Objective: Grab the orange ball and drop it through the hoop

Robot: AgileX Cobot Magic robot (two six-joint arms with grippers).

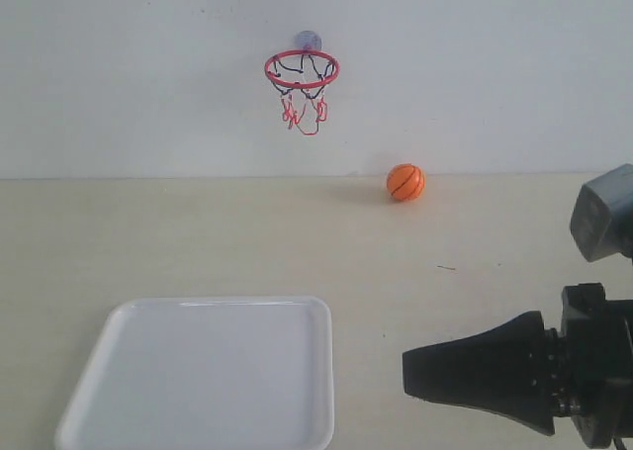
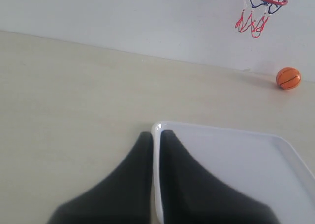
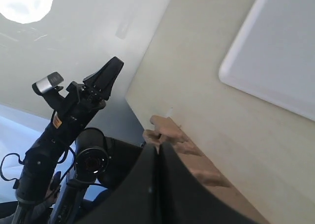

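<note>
By the wall (image 1: 495, 74), right of and below hoop (image 1: 302, 69), saw ball (image 1: 405, 182) loose on surface (image 1: 198, 232); held left hand (image 2: 155, 140) and right hand (image 1: 407, 371) pinched closed, empty, far off, presumably pre-reach.

Plain white wall (image 1: 495, 64) stood behind, with a few faint specks near its top. Pale wood-grain table (image 1: 198, 232) ran straight up to it. Light was even, shadows soft. One bright round lamp (image 3: 24, 2) glared in the right wrist view; past the table edge, dim and bluish.
</note>
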